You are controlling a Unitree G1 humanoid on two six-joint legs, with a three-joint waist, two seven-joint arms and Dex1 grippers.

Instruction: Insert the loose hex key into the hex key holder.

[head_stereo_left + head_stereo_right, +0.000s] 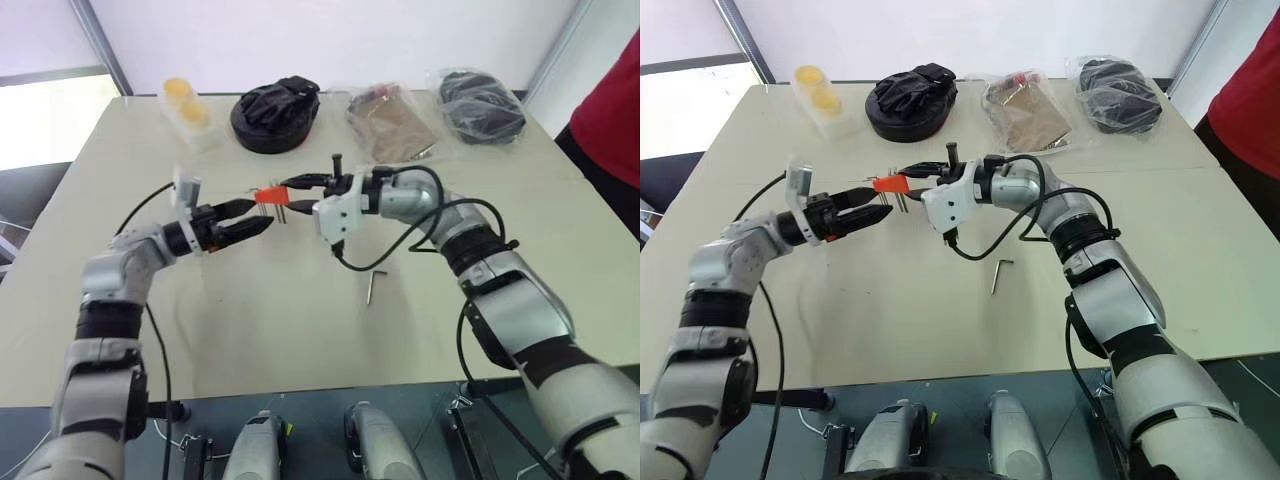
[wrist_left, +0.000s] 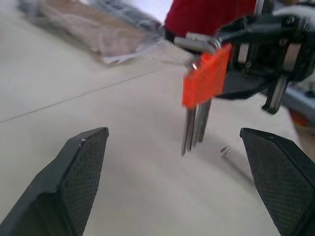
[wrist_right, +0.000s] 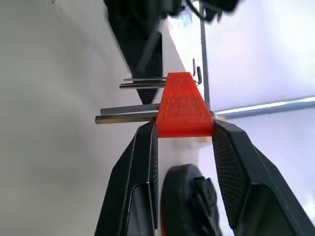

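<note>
Right claw is clamped on the hex key holder, and I've got it lifted off the bench, pointing across toward my left side. From the head views, the left claw sits just beside the holder with its jaws spread and nothing in them. The loose hex key lies flat on the bench, near my right forearm and well apart from both claws, so it isn't picked up yet.

Left wrist view now: both fingers stand wide, and the orange holder hangs in front of them with its stored keys pointing down toward the bench.

Right wrist view: the two pads pinch the wide end of the orange block, keys sticking out sideways. Grip looks square.

My read: the free left claw should go for the orange holder, taking it by the narrow end from the right claw. Meanwhile I'd hold the block steady until the left claw grips it, then open the right claw and let go.
</note>
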